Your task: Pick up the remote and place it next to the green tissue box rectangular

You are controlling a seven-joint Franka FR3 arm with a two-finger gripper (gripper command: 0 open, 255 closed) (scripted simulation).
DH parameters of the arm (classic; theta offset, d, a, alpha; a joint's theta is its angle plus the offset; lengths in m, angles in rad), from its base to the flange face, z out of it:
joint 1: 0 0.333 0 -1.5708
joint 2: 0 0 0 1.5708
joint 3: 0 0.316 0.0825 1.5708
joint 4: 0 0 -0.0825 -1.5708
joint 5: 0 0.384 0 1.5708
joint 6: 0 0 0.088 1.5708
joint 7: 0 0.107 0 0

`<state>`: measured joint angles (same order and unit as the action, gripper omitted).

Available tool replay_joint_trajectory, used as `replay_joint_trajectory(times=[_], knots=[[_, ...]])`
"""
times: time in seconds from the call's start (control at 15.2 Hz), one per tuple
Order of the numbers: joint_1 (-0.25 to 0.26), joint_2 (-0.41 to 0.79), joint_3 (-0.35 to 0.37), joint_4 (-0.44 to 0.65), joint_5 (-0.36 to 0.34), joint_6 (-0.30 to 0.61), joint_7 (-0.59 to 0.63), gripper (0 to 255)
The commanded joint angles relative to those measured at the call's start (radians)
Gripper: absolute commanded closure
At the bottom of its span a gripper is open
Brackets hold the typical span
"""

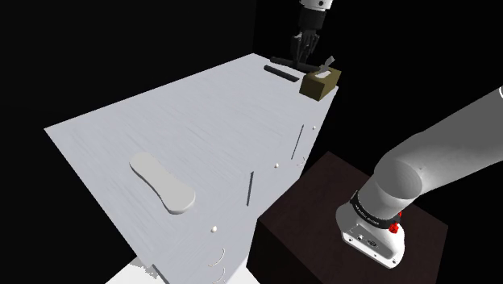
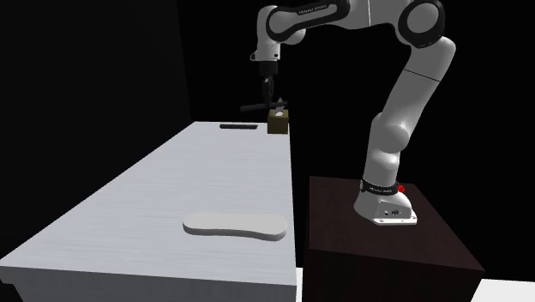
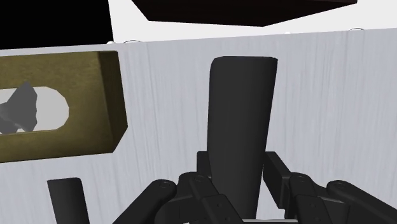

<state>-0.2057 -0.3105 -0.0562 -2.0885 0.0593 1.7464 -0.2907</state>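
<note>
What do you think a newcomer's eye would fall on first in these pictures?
The white arm reaches to the far end of the white table, where its fingers clasp a black remote just above the surface, beside an olive tissue box. A flat white oblong pad lies alone near the table's near end, and a black area surrounds it all.

We see a flat white oblong pad [image 1: 162, 184] lying at the near end of the pale grey tabletop [image 1: 218, 113].
</note>
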Motion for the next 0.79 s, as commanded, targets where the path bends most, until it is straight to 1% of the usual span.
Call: replay_joint_trajectory(times=[0.0, 0.73], knots=[[0.000, 0.001, -0.001, -0.029, 0.000, 0.030, -0.003, 255], [0.000, 0.019, -0.001, -0.160, 0.004, 0.179, -0.013, 255]])
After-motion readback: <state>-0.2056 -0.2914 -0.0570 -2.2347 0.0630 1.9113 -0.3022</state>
